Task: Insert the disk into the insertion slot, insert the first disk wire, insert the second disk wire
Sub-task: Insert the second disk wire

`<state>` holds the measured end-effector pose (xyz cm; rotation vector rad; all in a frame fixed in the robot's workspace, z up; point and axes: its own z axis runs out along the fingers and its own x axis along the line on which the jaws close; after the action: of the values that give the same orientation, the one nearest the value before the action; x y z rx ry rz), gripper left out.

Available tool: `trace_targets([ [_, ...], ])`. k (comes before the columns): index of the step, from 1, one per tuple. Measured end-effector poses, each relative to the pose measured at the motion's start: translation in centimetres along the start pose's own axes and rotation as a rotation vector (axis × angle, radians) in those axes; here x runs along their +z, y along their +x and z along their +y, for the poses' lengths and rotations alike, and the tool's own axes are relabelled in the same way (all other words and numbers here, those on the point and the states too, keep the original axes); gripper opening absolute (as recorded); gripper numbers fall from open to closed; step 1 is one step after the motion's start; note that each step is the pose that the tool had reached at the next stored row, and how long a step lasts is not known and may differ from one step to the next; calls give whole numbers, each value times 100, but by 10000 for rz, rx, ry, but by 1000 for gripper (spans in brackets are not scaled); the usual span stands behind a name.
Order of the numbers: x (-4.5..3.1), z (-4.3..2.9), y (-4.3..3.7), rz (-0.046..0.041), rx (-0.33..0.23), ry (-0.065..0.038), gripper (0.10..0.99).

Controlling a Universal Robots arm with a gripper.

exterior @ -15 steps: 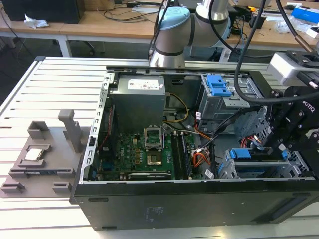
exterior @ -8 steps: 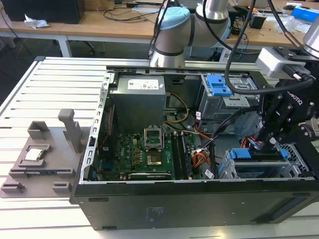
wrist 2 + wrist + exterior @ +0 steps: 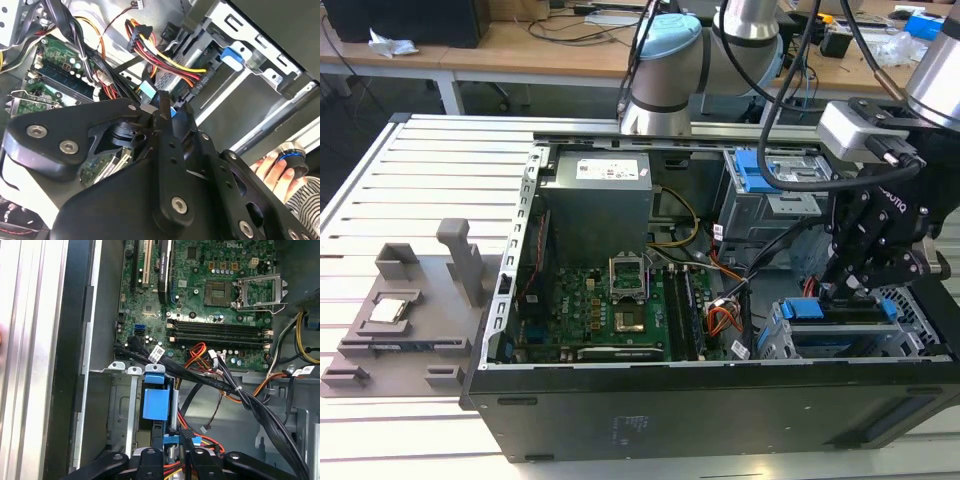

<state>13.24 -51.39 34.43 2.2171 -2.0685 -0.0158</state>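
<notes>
Pincer [image 3: 847, 290] clenched on a small, light black wire connector [image 3: 161, 102], stiff at its plug, above the blue-framed disk [image 3: 840, 318] seated in the insertion slot [image 3: 880, 342]; its flexible lead likely demands gripping the plug.

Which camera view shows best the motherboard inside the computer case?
The first wrist view shows the motherboard best: it looks almost straight onto it, with the processor socket and memory slots unobstructed. The exterior view shows it smaller and at an angle. The second wrist view catches one corner behind cables.
</notes>
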Motion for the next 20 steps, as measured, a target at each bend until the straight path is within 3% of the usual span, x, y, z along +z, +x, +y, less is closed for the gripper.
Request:
trace_targets([
  [7, 94, -9, -15, 0, 0, 0, 275],
  [14, 109, -10, -16, 8, 1, 0, 275],
  [15, 109, -10, -16, 11, 1, -1, 259],
  [16, 110, -10, -16, 11, 1, -1, 149],
  [20, 112, -10, -16, 12, 1, -1, 149],
])
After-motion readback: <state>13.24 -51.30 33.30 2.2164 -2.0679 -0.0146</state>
